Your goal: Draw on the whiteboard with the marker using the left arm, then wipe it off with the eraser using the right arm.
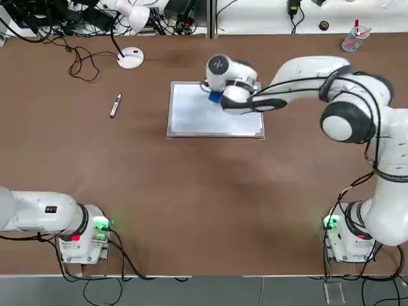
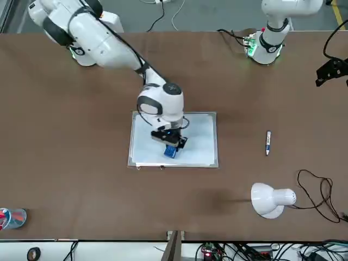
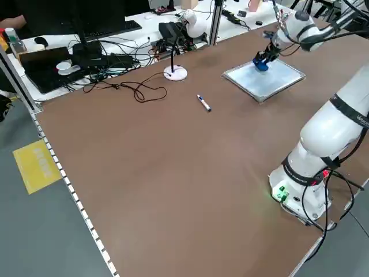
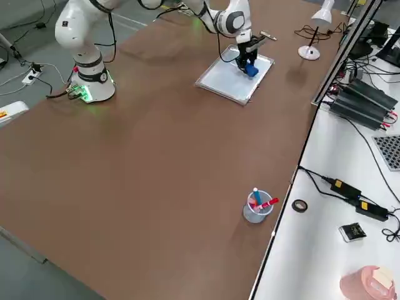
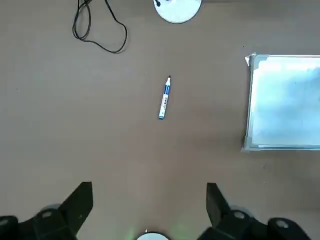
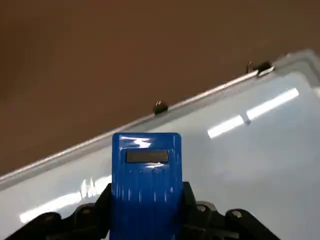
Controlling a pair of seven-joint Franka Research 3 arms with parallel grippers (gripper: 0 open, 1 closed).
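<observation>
Right now the right gripper (image 2: pixel 171 144) is clamped on the eraser (image 2: pixel 171 150), fingers pinching the blue block from both sides, w/ the block's free end poking out past the fingertips over the whiteboard (image 1: pixel 191 115). In the top view the eraser sits over the board's far edge, near its middle; the right wrist view shows it just inside the silver frame on that side, but can't tell if it actually touches the surface. Whiteboard lies flat on the brown table (image 1: pixel 191 204), roughly centre, surface pale w/ a faint bluish smear. Marker (image 1: pixel 115 105) lies on the table well apart from the board, off its left side on the left arm's half. Left gripper (image 5: pixel 145 207) hangs above bare table near its own base, fingers spread wide, nothing between them, marker and board's corner visible ahead of it.
</observation>
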